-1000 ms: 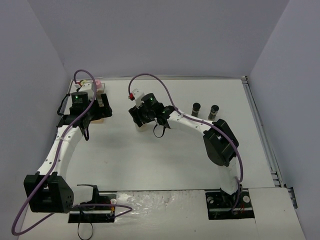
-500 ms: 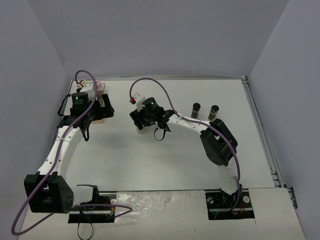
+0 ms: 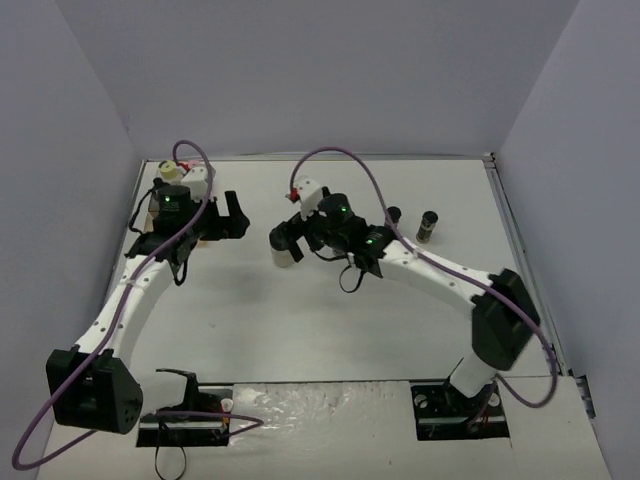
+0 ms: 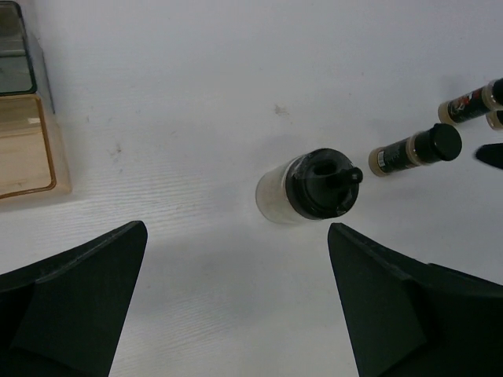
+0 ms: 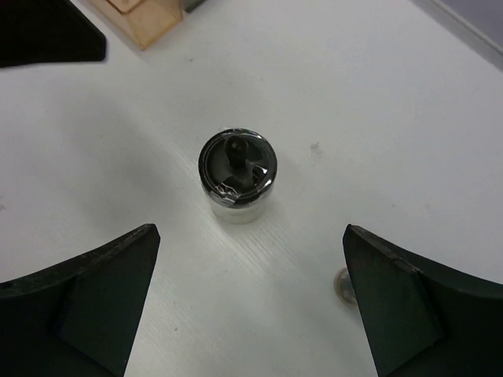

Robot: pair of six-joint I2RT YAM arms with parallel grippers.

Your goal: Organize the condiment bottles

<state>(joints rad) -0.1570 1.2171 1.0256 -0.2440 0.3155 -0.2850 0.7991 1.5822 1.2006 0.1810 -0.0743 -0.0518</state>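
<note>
The knob-topped jar (image 3: 288, 257) stands upright on the bare worktop (image 3: 330, 330), near the middle and toward the left half, with nothing holding it. Its long axis runs straight up, black cap and knob on top. The right jaws hang directly over it, spread as wide as they seem to go and empty. From that wrist you look almost straight down onto the cap, which sits between the two fingers (image 5: 86, 290) and clear of both. The left jaws are just as wide and also empty. They stand a little off to the jar's left and back, so from the left wrist the jar (image 4: 310, 188) shows off centre, nearer the finger on the side away from the rack (image 4: 28, 191). The right jaws are therefore the nearer and better lined up for a drop straight down. The left ones are closer to the rack, and I'd say they would have to slide across first to get the jar squarely between their fingers. Another black-capped jar (image 3: 428, 225) waits well apart on the right.
</note>
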